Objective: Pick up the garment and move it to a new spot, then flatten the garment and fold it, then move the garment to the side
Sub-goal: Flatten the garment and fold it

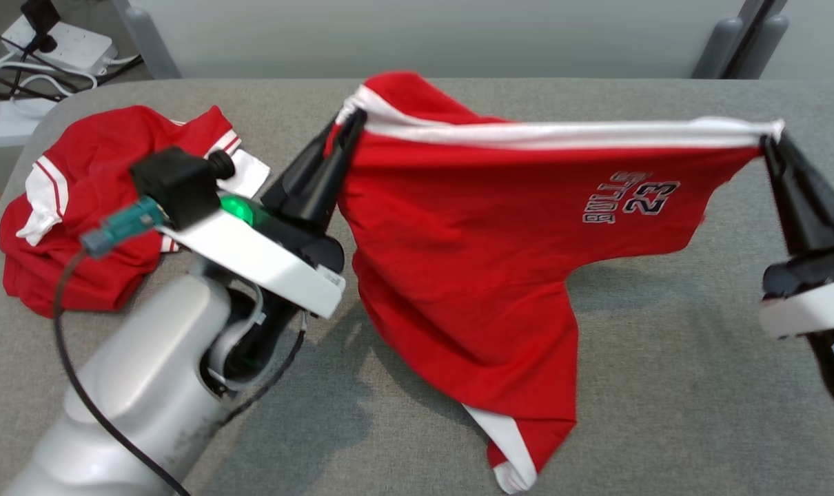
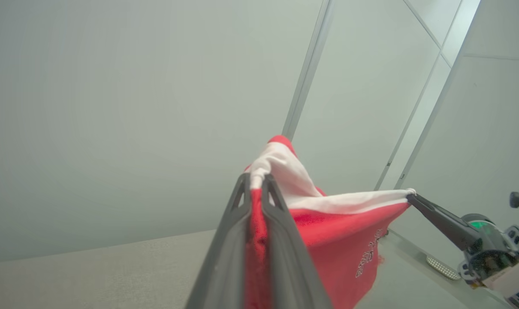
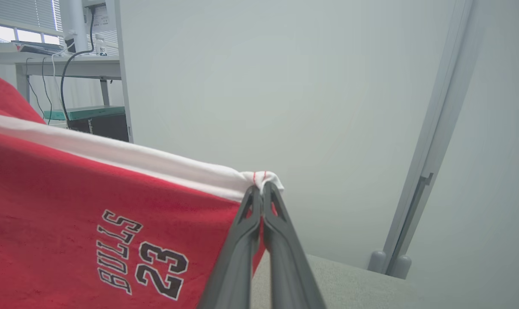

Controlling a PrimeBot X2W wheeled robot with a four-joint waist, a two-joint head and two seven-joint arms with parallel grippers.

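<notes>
Red heap (image 1: 86, 227), seemingly clothing, lies partly behind left arm (image 1: 148, 358), beside hanging garment (image 1: 458, 262)

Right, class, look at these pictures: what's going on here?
The robot holds a red garment up over the grey table, its white band stretched between both arms. The left end effector pinches one end of the band, the right end effector the other. The rest hangs down loose, not yet flattened. A second garment, also red, lies crumpled at the table's left.

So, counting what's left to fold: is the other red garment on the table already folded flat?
No, the other red garment lies in a crumpled heap on the table.
</notes>
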